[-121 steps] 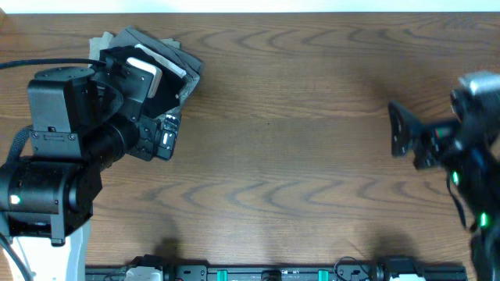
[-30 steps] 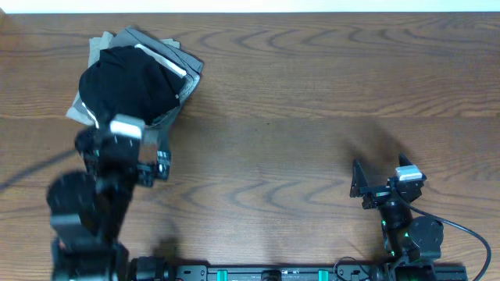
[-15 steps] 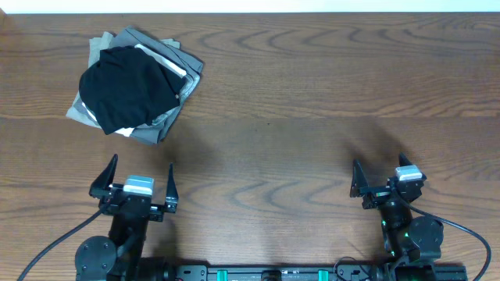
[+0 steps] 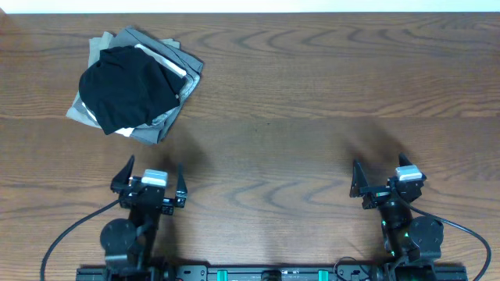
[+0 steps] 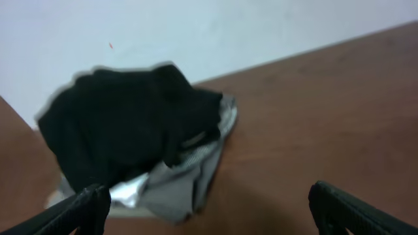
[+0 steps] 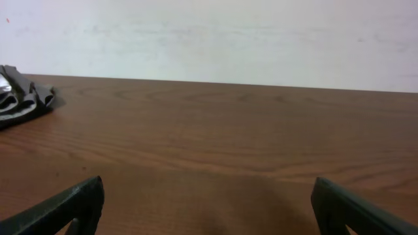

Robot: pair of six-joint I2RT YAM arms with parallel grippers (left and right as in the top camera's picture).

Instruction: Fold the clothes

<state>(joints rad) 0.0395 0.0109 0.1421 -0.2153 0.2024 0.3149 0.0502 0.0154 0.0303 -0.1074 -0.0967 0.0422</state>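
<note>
Brown wooden tabletop: soft black collared shirt stacked at ten o'clock on folded grey garments, so my left pincer, right pincer gape empty.

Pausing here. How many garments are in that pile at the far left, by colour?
Black shirt: 1
White garment: 1
Grey garments: at least 1, layers too overlapped to separate
Total: at least 3

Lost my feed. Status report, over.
Left gripper open, empty. Right gripper open, empty. Black shirt bunched atop grey garments, far left corner. Nothing blocking.
</note>
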